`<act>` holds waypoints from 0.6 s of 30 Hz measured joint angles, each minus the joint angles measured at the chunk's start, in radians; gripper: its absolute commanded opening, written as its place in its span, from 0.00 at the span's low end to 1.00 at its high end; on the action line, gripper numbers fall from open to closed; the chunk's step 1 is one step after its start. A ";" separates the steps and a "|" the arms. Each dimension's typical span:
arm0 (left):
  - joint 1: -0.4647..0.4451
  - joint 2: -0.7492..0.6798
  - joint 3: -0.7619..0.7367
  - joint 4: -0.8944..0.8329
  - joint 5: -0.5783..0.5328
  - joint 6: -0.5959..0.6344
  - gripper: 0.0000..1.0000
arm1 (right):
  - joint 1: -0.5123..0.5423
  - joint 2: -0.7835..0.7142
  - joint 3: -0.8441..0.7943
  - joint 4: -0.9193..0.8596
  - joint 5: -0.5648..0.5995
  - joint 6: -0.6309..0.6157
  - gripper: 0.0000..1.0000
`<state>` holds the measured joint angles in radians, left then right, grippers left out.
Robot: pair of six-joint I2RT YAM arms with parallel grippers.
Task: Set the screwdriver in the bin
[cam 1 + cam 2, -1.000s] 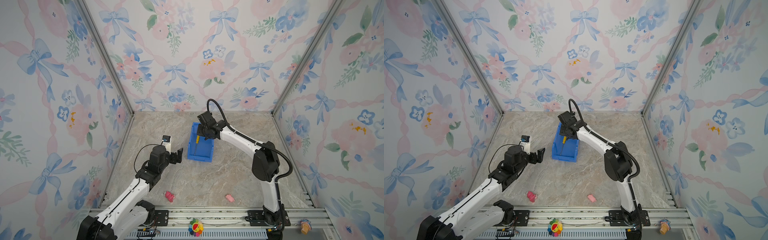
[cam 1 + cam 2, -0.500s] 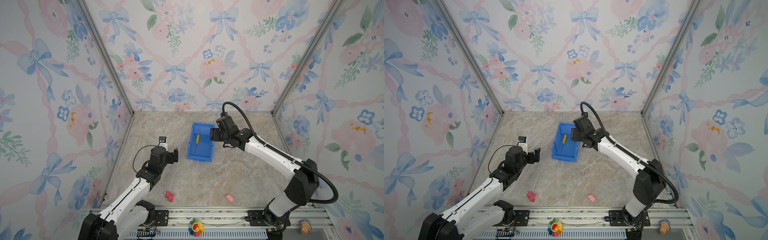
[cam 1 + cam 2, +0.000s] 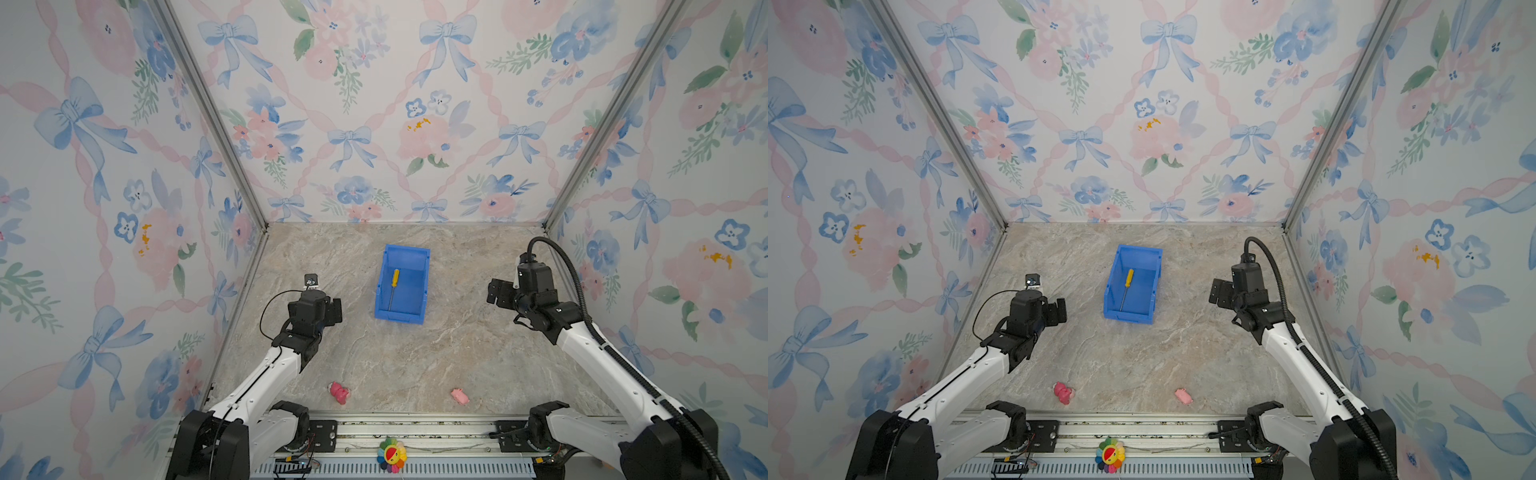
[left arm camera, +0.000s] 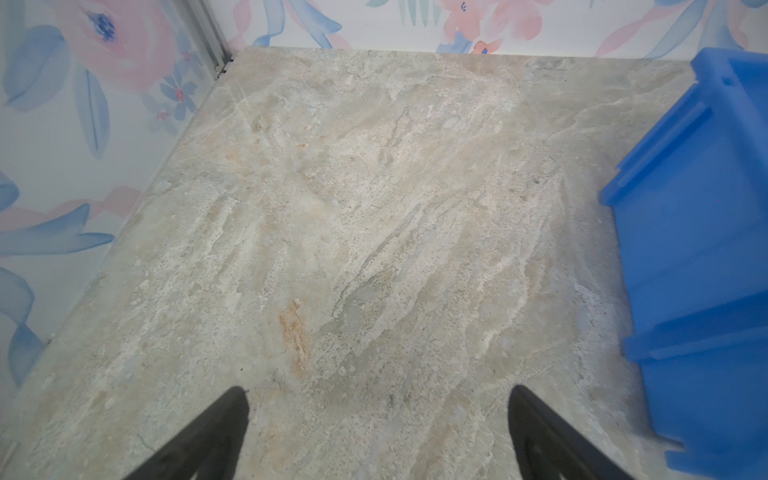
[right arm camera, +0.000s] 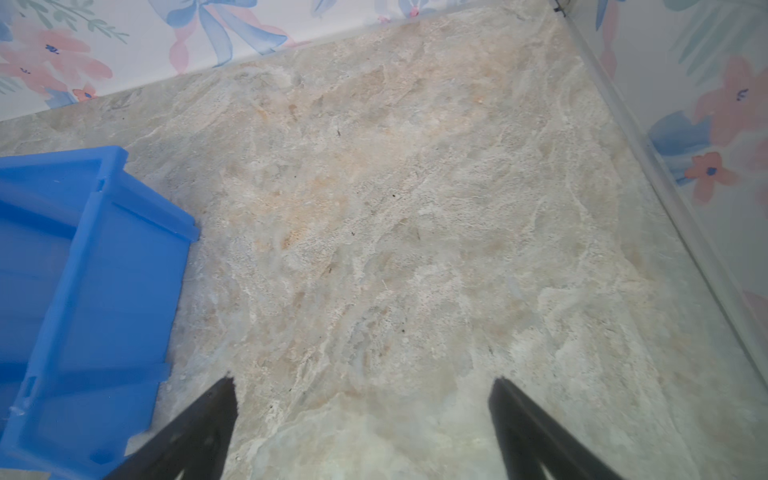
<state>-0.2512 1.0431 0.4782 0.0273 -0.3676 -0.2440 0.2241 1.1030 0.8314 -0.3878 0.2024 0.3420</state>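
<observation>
Screwdriver [image 3: 392, 291] is seen lying flat on the floor of the blue bin [image 3: 399, 317], its yellow handle turned toward the back wall and its thin metal shaft pointed at the low front lip; it is placed nearer the bin's left wall than its right, and it is touched by neither arm. The same position is shown in both top views. The bin is set on the marbled table [image 3: 415, 365], roughly midway between the two arms and toward the back. The left gripper [image 4: 378, 397] is held above bare table, well apart from the bin's left side; its two black fingers [image 4: 224, 419] are spread wide and nothing is caught between them, so it is released. The right gripper [image 5: 362, 384] is likewise held over bare table off the bin's right side, with its jaws parted wide and nothing gripped. In each wrist view only a part of the bin is caught at the edge of the picture. Two small pink toys [image 3: 339, 392] [image 3: 460, 395] are left on the table near the front rail, well apart from the bin, and a multicoloured flower toy [image 3: 391, 454] is seated on the rail itself.
</observation>
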 measured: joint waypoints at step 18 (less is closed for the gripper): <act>0.095 -0.130 -0.363 0.461 0.047 0.208 0.98 | -0.264 -0.022 -0.387 0.488 -0.189 -0.222 0.97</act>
<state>-0.1558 0.9134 0.1154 0.4881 -0.3206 -0.0357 -0.0402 1.0809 0.4442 0.0998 0.0132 0.1200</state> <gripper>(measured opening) 0.979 0.968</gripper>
